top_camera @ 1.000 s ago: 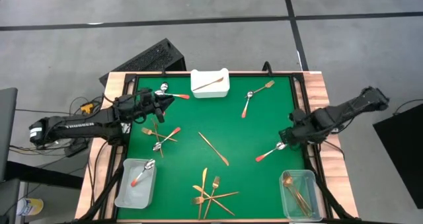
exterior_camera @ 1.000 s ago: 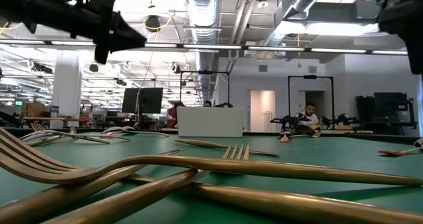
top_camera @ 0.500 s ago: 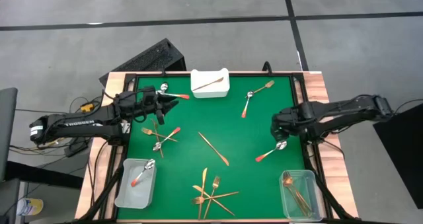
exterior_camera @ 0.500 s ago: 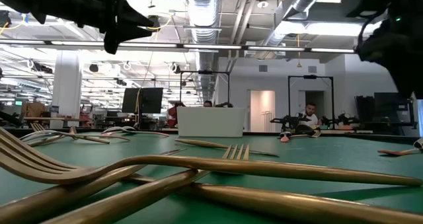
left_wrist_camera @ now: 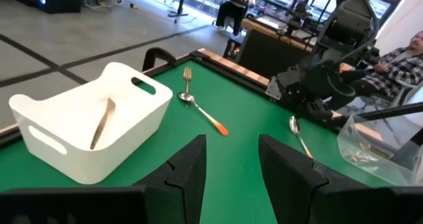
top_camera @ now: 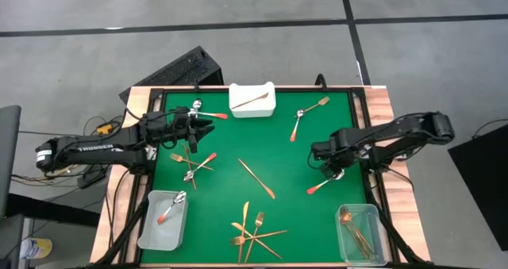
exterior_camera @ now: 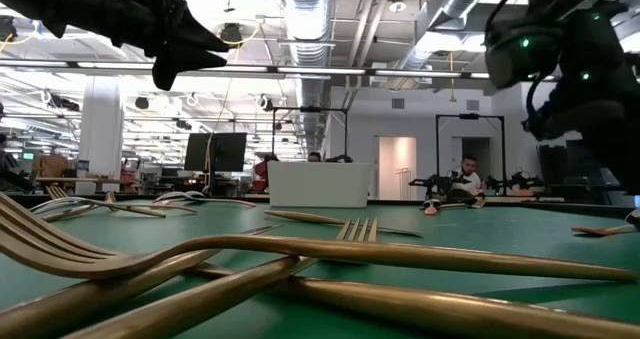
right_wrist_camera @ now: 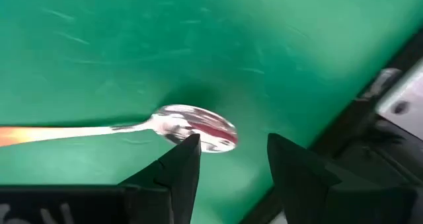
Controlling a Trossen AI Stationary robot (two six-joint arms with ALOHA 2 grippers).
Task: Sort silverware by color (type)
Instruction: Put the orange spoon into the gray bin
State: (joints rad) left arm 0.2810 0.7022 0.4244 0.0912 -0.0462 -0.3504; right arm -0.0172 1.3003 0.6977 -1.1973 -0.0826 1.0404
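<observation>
Green mat (top_camera: 262, 142). Our right gripper (right_wrist_camera: 228, 159) hovers over red-handled spoon (right_wrist_camera: 119, 131) near mat's right edge, fingers parted, holding nothing. Our left gripper (left_wrist_camera: 231, 159) at far left, near white tray (left_wrist_camera: 86, 128), fingers apart, empty. Gold forks (top_camera: 250, 233) heaped at near edge.

Spoon (right_wrist_camera: 165, 128) handle cut off at the right wrist frame edge; bin (top_camera: 359, 231) contents too tiny to sort out.
</observation>
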